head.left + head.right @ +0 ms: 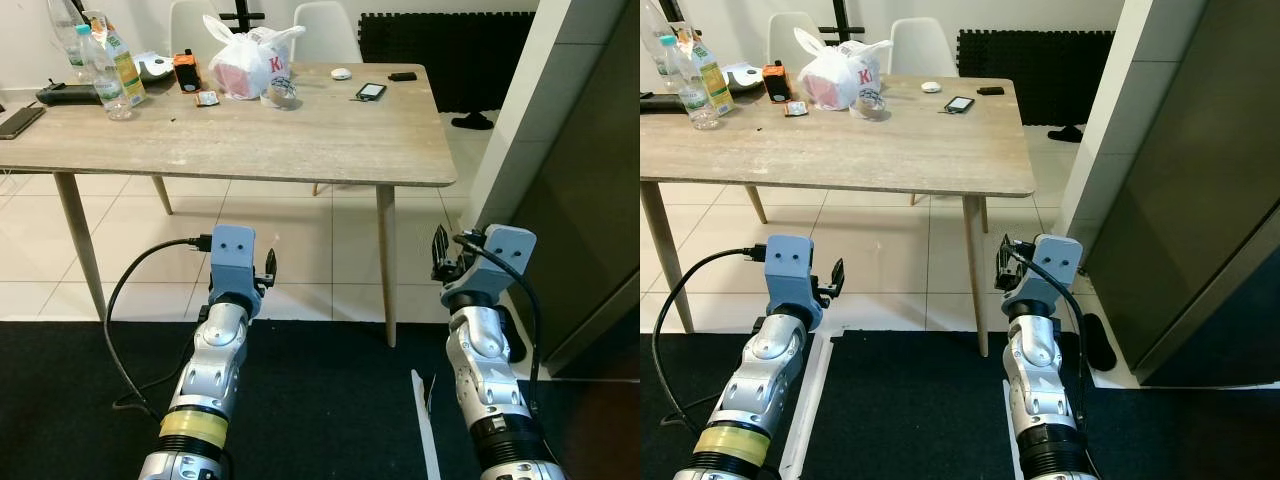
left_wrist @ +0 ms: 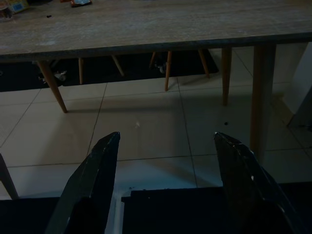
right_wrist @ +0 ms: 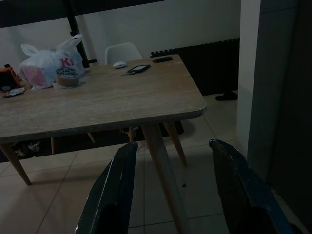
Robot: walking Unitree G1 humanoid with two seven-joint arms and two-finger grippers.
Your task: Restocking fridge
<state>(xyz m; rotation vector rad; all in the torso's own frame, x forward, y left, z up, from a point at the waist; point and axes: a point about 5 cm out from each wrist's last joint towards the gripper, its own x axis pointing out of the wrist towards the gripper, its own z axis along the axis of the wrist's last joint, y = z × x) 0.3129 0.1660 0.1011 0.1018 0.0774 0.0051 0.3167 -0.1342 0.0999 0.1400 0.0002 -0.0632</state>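
The fridge [image 1: 1200,190] stands at the right, a tall dark steel front with its door closed. On the wooden table [image 1: 300,140] ahead, at its far left, stand a clear water bottle [image 1: 103,78] and a yellow-labelled bottle [image 1: 126,66]. A white plastic bag [image 1: 248,60] sits mid-table. My left gripper [image 1: 266,270] hangs low before the table, open and empty, aimed under the tabletop in the left wrist view [image 2: 165,137]. My right gripper [image 1: 439,256] is also low, near the table's right leg, open and empty [image 3: 170,143].
A tape roll [image 1: 283,93], an orange box [image 1: 187,72] and a phone [image 1: 370,92] lie on the table. White chairs [image 1: 325,32] stand behind it. A black mat [image 1: 320,400] covers the floor under me. A white wall edge [image 1: 520,120] adjoins the fridge.
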